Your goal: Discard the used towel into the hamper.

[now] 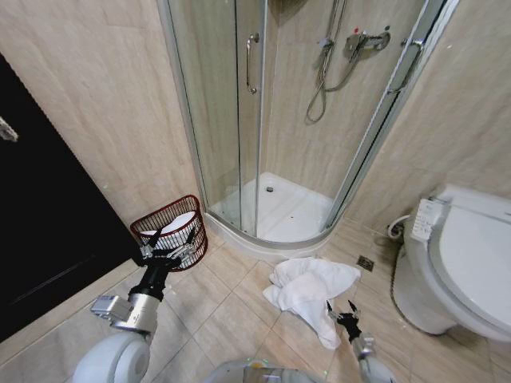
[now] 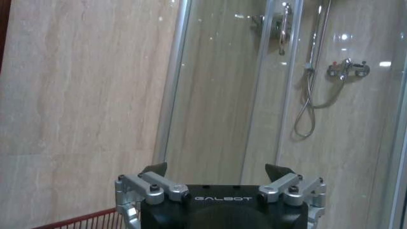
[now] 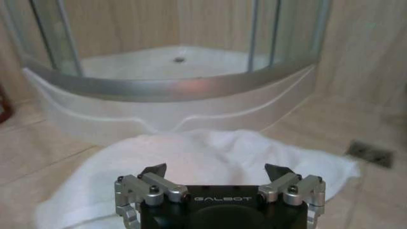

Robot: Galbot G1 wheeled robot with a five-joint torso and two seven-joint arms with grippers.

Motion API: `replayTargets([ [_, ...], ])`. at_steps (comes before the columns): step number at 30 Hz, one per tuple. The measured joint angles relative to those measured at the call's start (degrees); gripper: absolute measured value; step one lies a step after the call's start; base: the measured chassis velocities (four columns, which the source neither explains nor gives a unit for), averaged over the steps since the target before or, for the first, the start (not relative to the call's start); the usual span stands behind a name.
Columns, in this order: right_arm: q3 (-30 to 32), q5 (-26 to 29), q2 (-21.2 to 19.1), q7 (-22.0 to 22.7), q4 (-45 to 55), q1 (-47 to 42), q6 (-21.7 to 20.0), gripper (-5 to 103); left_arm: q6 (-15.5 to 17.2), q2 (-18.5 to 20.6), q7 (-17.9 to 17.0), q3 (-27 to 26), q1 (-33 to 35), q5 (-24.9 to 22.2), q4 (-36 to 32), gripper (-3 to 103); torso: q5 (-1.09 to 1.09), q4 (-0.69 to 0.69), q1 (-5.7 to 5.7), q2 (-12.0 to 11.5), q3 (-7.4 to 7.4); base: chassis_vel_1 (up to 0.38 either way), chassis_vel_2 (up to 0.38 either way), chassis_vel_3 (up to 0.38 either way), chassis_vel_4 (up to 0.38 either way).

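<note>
Hovering right gripper (image 1: 342, 308), jaws wide and empty, over towel (image 1: 307, 287), left gripper (image 1: 166, 253) likewise by hamper (image 1: 172, 229)

Open tile floor (image 1: 215, 307) between hamper (image 1: 172, 230) at left and crumpled towel (image 1: 307, 291) at centre: passable. Shower enclosure (image 1: 263, 120) blocks far side; toilet (image 1: 459, 263) blocks right; wall (image 1: 96, 104) bounds left behind hamper.

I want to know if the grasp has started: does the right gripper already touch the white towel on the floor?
Cannot tell. In the head view the right gripper overlaps the towel's edge; in its wrist view the open fingertips sit before the towel, no plain gap or contact.
</note>
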Motion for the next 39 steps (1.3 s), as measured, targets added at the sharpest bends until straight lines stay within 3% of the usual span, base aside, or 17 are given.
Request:
replayTargets([
  [3, -0.30, -0.20, 0.26, 0.42, 3.40, 0.23, -5.65, 100, 0.00, 0.00, 0.00, 0.00, 0.00, 0.00, 0.00, 100, 0.00, 0.00, -0.35, -0.90, -0.56, 0.000, 0.000, 0.000, 0.000],
  [8, -1.34, -0.66, 0.56, 3.76, 4.06, 1.50, -10.59, 100, 0.00, 0.00, 0.00, 0.00, 0.00, 0.00, 0.00, 100, 0.00, 0.00, -0.75, -2.05, -1.28, 0.000, 0.000, 0.000, 0.000],
  [12, -2.67, -0.90, 0.73, 3.02, 6.38, 1.67, -13.77, 100, 0.00, 0.00, 0.00, 0.00, 0.00, 0.00, 0.00, 100, 0.00, 0.00, -1.10, -2.98, -1.86, 0.000, 0.000, 0.000, 0.000],
  [20, -5.41, -3.75, 1.04, 3.10, 8.50, 3.97, -17.39, 100, 0.00, 0.00, 0.00, 0.00, 0.00, 0.00, 0.00, 100, -0.02, 0.00, -1.70, -4.62, -2.91, 0.000, 0.000, 0.000, 0.000],
  [23, -7.03, -5.37, 1.26, 6.50, 7.54, 5.49, -19.22, 100, 0.00, 0.00, 0.00, 0.00, 0.00, 0.00, 0.00, 100, 0.01, 0.01, -2.01, -5.52, -3.49, 0.000, 0.000, 0.000, 0.000],
  [33, -8.66, -5.14, 1.27, 9.37, 3.93, 9.49, -23.44, 100, 0.00, 0.00, 0.00, 0.00, 0.00, 0.00, 0.00, 100, -0.02, 0.00, -2.79, -7.69, -4.87, 0.000, 0.000, 0.000, 0.000],
  [39, -9.95, -5.55, 1.89, 11.33, 3.47, 10.49, -23.70, 100, 0.00, 0.00, 0.00, 0.00, 0.00, 0.00, 0.00, 100, 0.00, -0.01, -3.20, -8.79, -5.57, 0.000, 0.000, 0.000, 0.000],
])
